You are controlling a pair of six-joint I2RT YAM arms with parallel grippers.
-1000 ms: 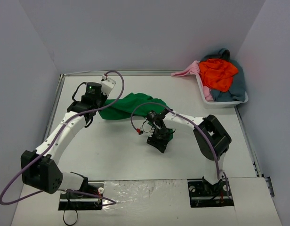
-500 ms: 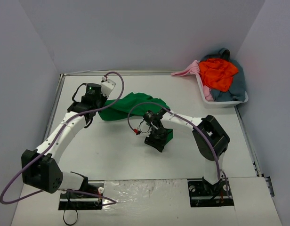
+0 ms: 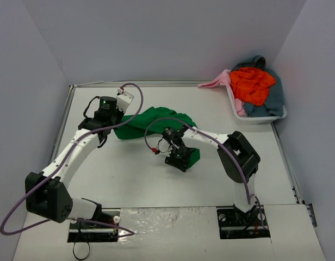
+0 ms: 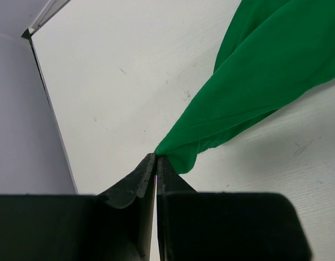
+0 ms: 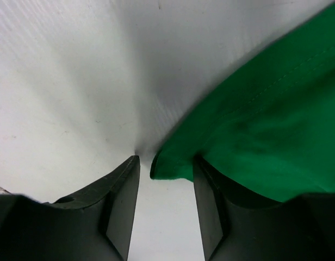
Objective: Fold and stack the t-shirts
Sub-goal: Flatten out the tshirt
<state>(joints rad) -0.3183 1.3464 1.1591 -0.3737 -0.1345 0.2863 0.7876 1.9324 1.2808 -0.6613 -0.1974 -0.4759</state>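
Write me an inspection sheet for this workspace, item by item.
Surface: white table, with faint scuff marks in the left wrist view.
Job's things: green t-shirt lies crumpled and unfolded mid-table. The orange-red shirt, pale pink shirt and grey-blue shirt are heaped in the tub, and the pink one hangs over its rim.
Clutter: white tub at the far right corner.
Hands: left hand is shut on a corner of the green t-shirt. The right hand is open, with the shirt's edge between its fingers, not clamped.
Cables: purple cables loop along both arms.
Surroundings: plain pale walls on three sides.
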